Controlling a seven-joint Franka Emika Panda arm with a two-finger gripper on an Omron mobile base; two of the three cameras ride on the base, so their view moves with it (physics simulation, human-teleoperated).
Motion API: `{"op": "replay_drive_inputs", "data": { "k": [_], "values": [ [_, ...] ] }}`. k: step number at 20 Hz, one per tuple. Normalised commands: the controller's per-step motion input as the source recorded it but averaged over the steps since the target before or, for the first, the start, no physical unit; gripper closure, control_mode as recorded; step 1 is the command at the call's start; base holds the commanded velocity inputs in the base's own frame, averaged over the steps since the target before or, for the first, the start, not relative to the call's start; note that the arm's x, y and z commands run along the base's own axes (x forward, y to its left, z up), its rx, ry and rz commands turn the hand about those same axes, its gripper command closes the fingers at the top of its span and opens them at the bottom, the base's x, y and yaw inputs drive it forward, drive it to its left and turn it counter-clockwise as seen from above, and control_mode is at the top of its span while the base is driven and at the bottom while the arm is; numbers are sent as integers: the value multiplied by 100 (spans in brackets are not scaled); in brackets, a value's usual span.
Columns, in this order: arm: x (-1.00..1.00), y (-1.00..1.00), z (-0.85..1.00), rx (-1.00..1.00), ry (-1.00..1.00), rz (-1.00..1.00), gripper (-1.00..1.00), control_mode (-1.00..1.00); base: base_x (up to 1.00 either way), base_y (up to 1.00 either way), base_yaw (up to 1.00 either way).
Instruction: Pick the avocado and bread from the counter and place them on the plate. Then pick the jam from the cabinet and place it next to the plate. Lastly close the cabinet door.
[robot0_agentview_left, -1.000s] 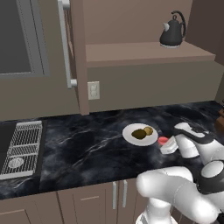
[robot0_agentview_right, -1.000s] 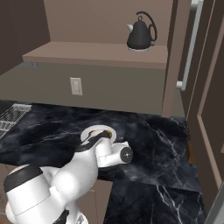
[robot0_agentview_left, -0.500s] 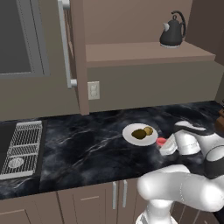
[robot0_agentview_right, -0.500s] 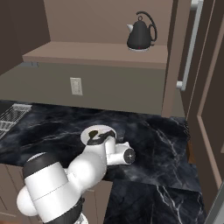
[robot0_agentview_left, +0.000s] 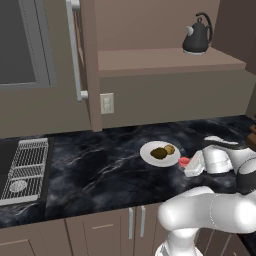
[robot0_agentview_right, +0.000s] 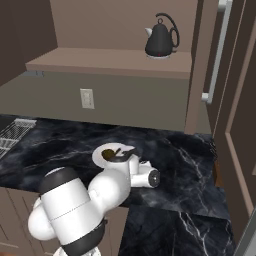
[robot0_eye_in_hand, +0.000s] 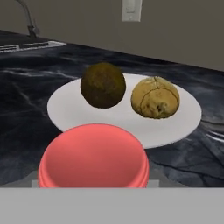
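The claw (robot0_agentview_left: 188, 164) sits low over the dark marble desk (robot0_agentview_left: 100, 165), just beside the plate's right edge in the left base view, and the red-lidded jam (robot0_agentview_left: 184, 161) is right at its tip. In the hand view the jam's (robot0_eye_in_hand: 93, 156) red lid is closest to the camera, low in the centre, but the finger tips are not visible around it, so I cannot tell whether the claw grips the jar or has let go.

Just past the jam lies the white plate (robot0_eye_in_hand: 87, 111), with the dark round avocado (robot0_eye_in_hand: 103, 85) on its left half and the tan, cracked bread (robot0_eye_in_hand: 155, 97) on its right half, the two close beside each other. Whether jam and plate rim touch is unclear.

Farther out, a wall outlet (robot0_agentview_left: 106, 103) sits on the back wall behind the plate, a black kettle (robot0_agentview_left: 197, 35) stands on the shelf (robot0_agentview_left: 165, 60) above, and a sink with a wire rack lies well apart at the desk's left end. The tall cabinet door (robot0_agentview_left: 82, 55) with its long handle stands out edge-on above the desk.
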Motion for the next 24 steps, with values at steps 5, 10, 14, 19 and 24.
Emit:
{"op": "replay_drive_inputs", "data": {
  "k": [5, 10, 14, 19, 24],
  "values": [
    [-6, -2, -16, 0, -5, 0, -100, -100, 0, 0, 0],
    [-22, -16, -1, 0, -1, 0, -100, -100, 0, 0, 0],
    [-30, -31, 0, -5, 0, 0, -100, -100, 0, 0, 0],
    [-38, -18, 45, -1, 0, 0, -100, -100, 0, 0, 0],
    [-50, -5, 60, 3, -6, 0, -100, -100, 0, 0, 0]
  ]
}}
